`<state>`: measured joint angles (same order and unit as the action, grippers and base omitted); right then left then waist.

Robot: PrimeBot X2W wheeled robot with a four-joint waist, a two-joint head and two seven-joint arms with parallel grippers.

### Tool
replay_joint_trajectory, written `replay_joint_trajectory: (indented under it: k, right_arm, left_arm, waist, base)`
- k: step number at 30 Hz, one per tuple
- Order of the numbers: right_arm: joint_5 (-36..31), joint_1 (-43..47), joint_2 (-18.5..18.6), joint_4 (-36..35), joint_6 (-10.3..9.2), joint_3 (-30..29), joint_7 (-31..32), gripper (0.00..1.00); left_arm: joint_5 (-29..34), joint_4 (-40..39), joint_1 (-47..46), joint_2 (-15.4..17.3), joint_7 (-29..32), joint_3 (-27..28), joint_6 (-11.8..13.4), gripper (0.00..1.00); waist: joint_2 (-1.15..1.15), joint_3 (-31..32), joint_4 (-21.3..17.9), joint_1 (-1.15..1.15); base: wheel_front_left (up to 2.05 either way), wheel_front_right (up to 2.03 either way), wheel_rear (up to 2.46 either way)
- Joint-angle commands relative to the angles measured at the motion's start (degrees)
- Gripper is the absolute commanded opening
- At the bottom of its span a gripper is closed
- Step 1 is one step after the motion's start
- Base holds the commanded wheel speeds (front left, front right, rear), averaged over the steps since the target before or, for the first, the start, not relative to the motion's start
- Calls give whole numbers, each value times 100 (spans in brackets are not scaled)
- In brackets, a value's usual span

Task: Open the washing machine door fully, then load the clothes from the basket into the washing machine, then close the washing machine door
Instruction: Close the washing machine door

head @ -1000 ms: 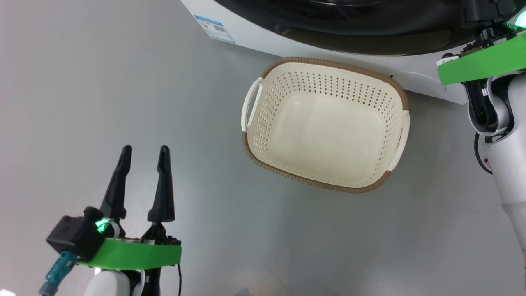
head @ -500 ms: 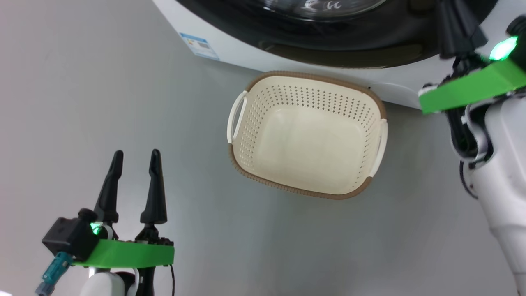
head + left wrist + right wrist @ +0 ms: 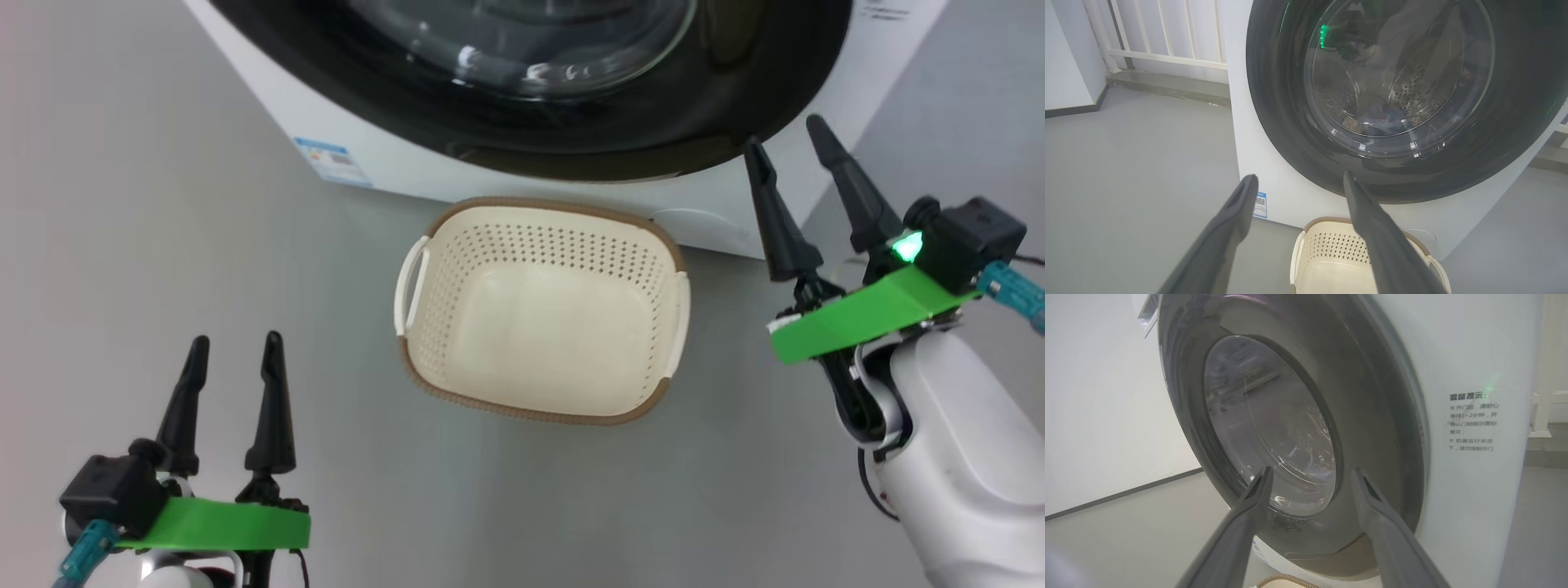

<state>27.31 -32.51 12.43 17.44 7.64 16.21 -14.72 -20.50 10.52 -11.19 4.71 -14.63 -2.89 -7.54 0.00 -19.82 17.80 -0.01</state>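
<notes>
Head view: shows the washing machine door (image 3: 522,65) lying flush in the front of the washing machine (image 3: 392,167), glass bulging outward, black rim unbroken all round. Reads as shut.

Left wrist view: catches, low behind the glass on the steel drum (image 3: 1412,90), a dim bluish heap, probably the clothes (image 3: 1376,120), though too blurred to swear to.

Finds the basket (image 3: 539,245) on the floor (image 3: 163,245), tight against the machine's foot just under the door, bare inside. Looks handy there for a short lift from basket to drum.

Puts the right pincer (image 3: 781,132) just beside the door's lower right rim, fingers spread, pinching nothing, likely because a shut door needs no pressing.

Places the left pincer (image 3: 236,338) well apart from basket and machine, off to the basket's left, fingers spread too, gripping nothing, out of the way.

Leaves, by the look of it, nothing more to load or close.
</notes>
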Motion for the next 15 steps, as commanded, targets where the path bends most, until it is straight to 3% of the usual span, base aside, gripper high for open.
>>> replay_joint_trajectory:
  k: [1, 15]
  right_arm:
    - [34, 181, -94, -178, -15, 61, -28, 100]
    - [42, 1286, -200, -428, -15, -269, -28, 100]
  left_arm:
    - [96, -78, 43, 206, -37, 222, 5, 100]
    - [95, 43, 423, 567, -37, 368, 5, 100]
  waist:
    - [0, 265, -281, 1]
    - [0, 1045, -1092, 1]
  base:
    - [0, 0, 0]
    - [0, 0, 0]
